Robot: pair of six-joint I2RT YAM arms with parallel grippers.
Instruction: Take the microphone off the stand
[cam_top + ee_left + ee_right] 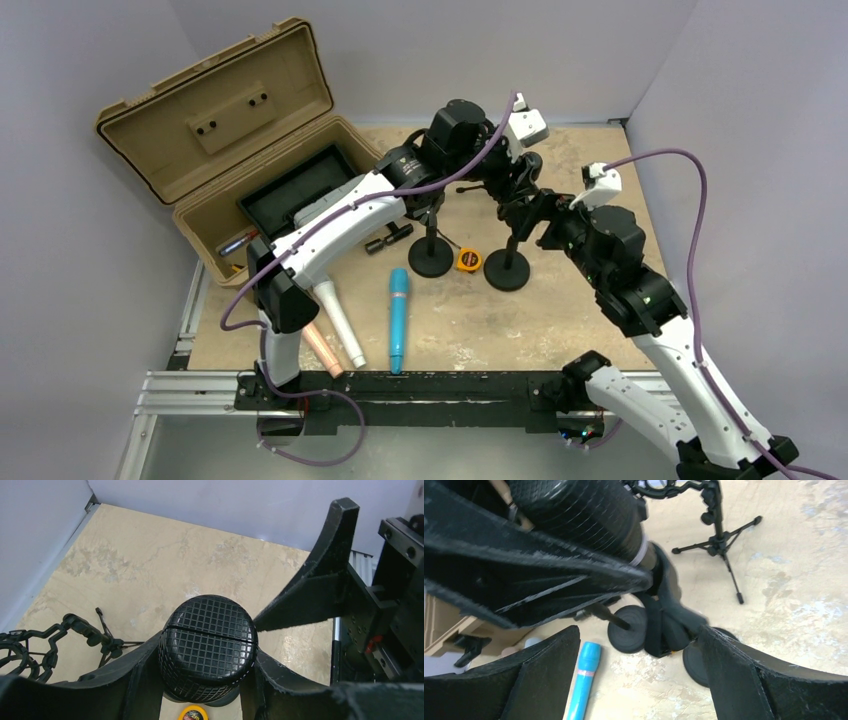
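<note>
A black microphone with a mesh head (207, 647) is held between my left gripper's (207, 672) fingers, which are shut on the head. In the right wrist view its body (589, 515) slopes down to the black clip (663, 615) of the stand, whose round base (507, 270) sits on the table. Whether the handle still sits in the clip is hidden. My right gripper (639, 680) is wide open, its fingers either side of the clip and a little short of it. From above, both grippers meet over the stand (515, 195).
A second round-base stand (430, 258) is just to the left. A yellow tape measure (468, 260) lies between the bases. Blue (398, 318), white (338, 322) and pink (322, 350) microphones lie at front left. An open tan case (230, 120) is at back left. A small tripod (719, 535) stands behind.
</note>
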